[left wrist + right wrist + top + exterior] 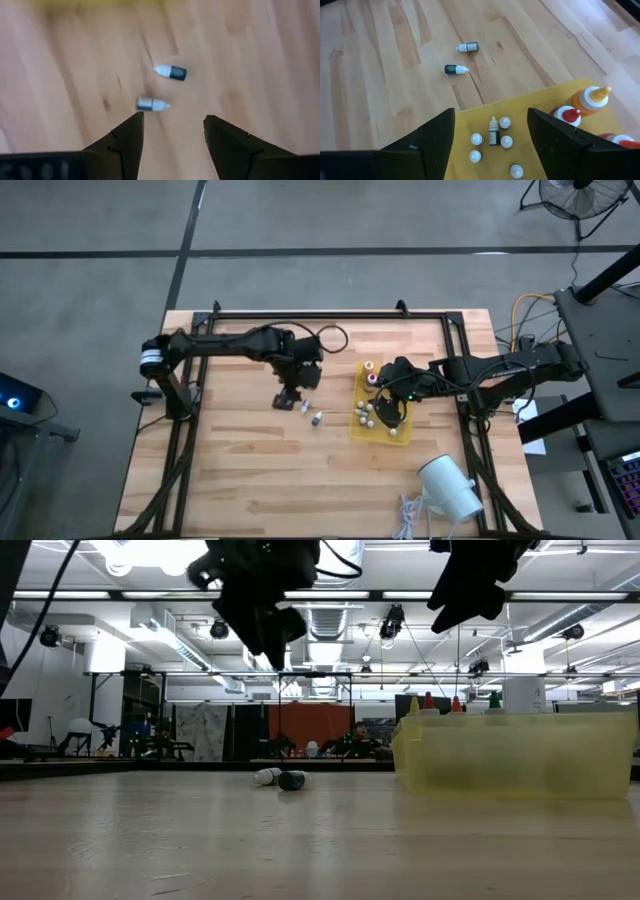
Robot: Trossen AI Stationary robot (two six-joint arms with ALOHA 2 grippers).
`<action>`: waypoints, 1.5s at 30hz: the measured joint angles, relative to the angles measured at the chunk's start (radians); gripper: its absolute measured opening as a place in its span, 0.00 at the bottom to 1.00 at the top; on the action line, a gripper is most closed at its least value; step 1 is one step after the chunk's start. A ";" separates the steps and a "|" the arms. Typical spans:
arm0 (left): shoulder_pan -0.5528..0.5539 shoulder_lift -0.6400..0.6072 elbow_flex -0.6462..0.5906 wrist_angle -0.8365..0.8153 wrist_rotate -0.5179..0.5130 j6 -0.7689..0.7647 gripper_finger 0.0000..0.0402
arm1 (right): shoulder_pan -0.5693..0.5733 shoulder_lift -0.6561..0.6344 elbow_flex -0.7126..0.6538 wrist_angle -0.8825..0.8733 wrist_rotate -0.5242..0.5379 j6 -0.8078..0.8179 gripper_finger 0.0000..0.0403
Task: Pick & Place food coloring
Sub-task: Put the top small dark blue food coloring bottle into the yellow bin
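Two tiny food coloring vials lie on their sides on the wooden table: a dark-bodied one point(171, 73) point(456, 69) and a whitish one point(152, 104) point(468, 47). My left gripper point(172, 125) point(288, 396) hangs open above the table just left of them, pointing down, touching nothing. Several more vials point(492, 136) stand upright in a yellow tray point(398, 436) point(515, 755), beside bottles with an orange top point(593, 97) and a red top point(569, 114). My right gripper point(490, 120) point(390, 406) hovers open over the tray, empty.
A big white cylinder point(449, 486) lies near the table's front right corner with a white cord beside it. Black frame rails point(330, 313) run along the table's far edge and sides. Bare wood spreads left of and in front of the two loose vials.
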 joint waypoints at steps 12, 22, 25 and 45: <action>-0.014 0.015 -0.001 0.092 -0.035 0.603 0.44 | 0.000 0.000 0.000 0.000 -0.010 0.005 0.60; -0.014 0.081 -0.002 0.099 -0.037 0.900 0.44 | 0.000 0.000 0.000 0.000 -0.088 0.041 0.59; -0.014 0.109 -0.003 0.099 -0.047 0.929 0.44 | 0.000 0.000 0.000 -0.001 -0.092 0.074 0.59; -0.045 0.234 -0.121 0.162 -0.143 1.203 0.44 | 0.000 0.000 0.000 -0.015 -0.196 0.120 0.57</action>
